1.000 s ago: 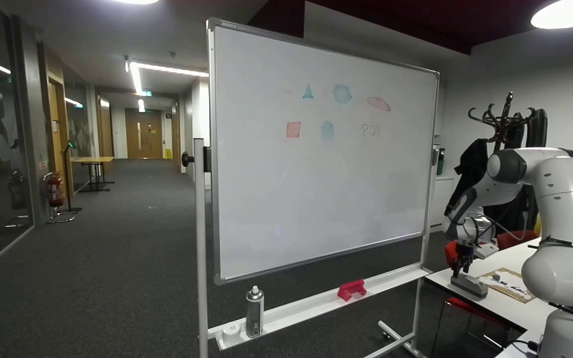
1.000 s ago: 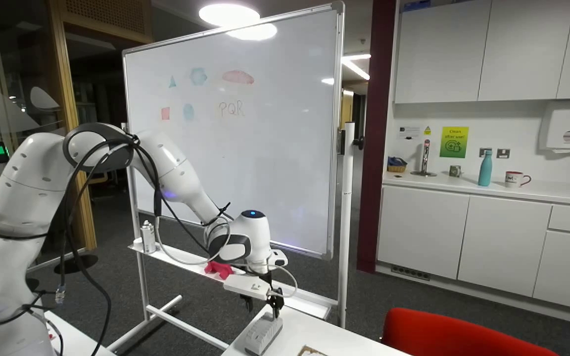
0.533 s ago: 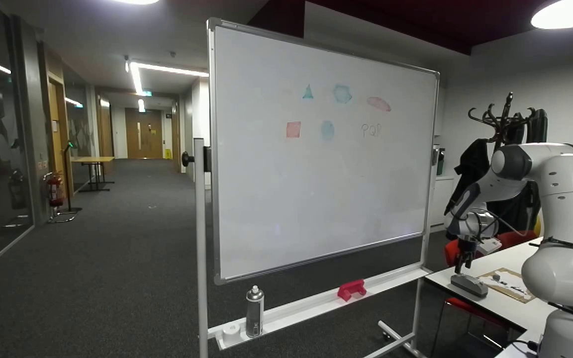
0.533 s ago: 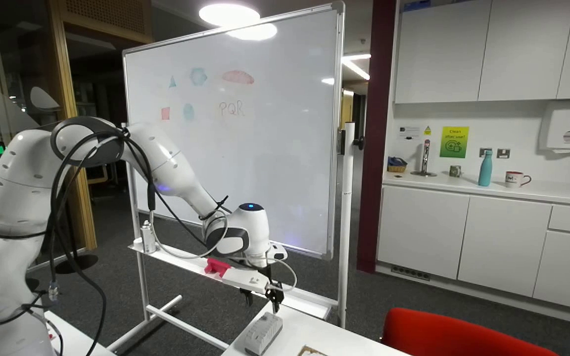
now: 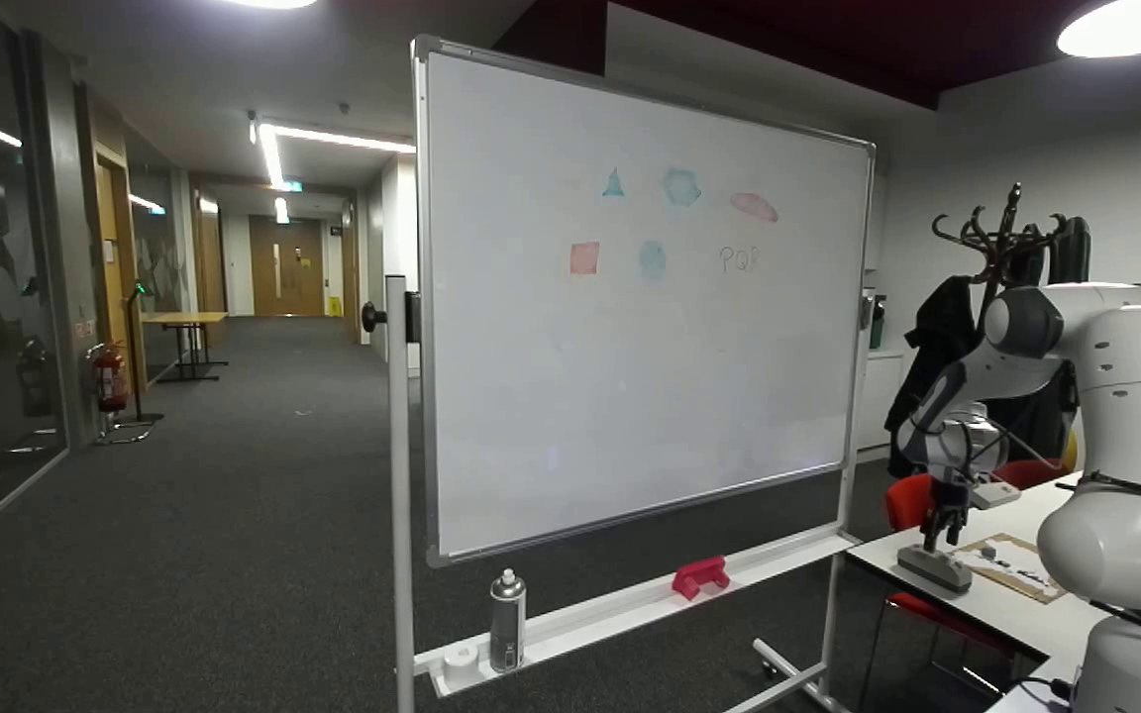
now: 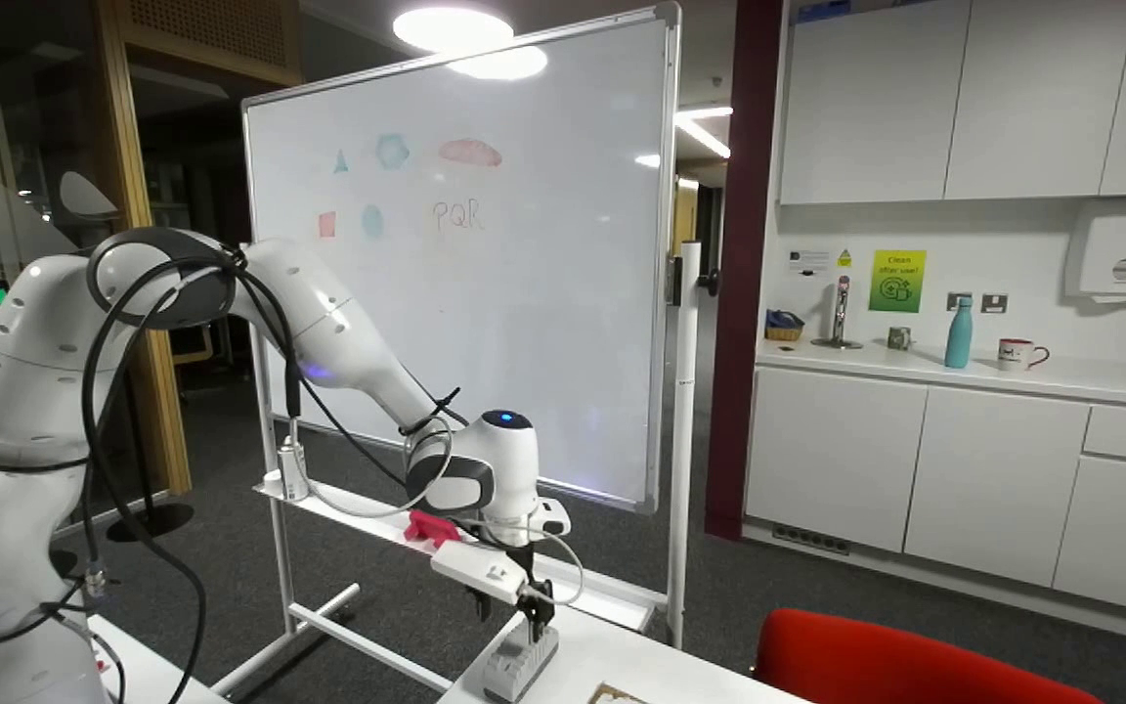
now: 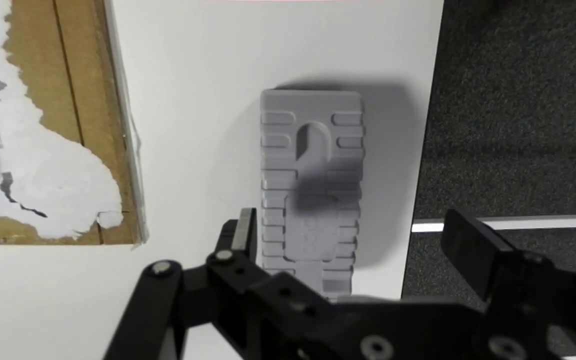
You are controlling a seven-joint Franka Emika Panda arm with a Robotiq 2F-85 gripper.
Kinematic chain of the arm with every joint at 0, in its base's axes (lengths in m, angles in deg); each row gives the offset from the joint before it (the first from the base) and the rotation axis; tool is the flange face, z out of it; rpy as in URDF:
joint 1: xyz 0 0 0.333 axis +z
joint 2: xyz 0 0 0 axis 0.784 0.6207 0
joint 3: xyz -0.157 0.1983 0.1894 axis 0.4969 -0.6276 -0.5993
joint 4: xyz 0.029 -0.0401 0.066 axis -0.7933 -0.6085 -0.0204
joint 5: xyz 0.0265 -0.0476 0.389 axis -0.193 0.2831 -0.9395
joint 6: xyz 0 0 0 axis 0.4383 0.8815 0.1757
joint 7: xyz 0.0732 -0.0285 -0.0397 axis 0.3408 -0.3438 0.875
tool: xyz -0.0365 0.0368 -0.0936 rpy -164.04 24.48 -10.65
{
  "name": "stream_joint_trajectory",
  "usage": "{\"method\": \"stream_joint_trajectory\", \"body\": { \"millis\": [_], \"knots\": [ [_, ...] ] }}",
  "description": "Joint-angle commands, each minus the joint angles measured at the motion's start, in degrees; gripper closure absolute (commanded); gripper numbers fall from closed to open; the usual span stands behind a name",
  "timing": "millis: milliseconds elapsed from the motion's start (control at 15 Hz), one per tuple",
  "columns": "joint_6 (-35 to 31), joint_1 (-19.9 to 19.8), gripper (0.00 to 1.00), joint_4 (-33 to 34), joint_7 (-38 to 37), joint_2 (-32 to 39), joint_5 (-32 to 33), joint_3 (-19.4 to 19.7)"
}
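Showing between spread fingers [image 7: 243,235], the grey block [image 7: 313,185] lies nearer one.

Below me, a white counter [image 7: 188,100] carries a ridged grey block [image 7: 312,190] and, near that block, a brown-and-white cardboard sheet [image 7: 53,110].

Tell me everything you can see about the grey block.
The grey block is long and ridged, seemingly moulded rubber or plastic. Grooves line both long sides; an arched recess sits near one end, beside a panel with faint, unreadable marks. It rests on the white table, near its edge. The open gripper hangs over it; whether they touch is unclear.
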State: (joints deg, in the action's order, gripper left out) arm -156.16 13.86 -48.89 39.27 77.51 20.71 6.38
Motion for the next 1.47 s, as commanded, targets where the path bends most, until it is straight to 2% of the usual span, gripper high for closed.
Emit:
{"method": "stream_joint_trajectory", "body": {
  "millis": [0,533,733,1400],
  "knots": [
    [0.8,0.8,0.00,-1.2,-2.1,-1.7,0.5,2.0],
    [0.5,2.2,0.00,1.2,-6.8,0.9,0.0,1.6],
    [-0.2,3.6,0.00,2.5,-8.3,2.0,2.2,2.5],
    [0.9,3.7,0.00,7.1,-7.8,5.8,3.9,2.2]
  ]
}}
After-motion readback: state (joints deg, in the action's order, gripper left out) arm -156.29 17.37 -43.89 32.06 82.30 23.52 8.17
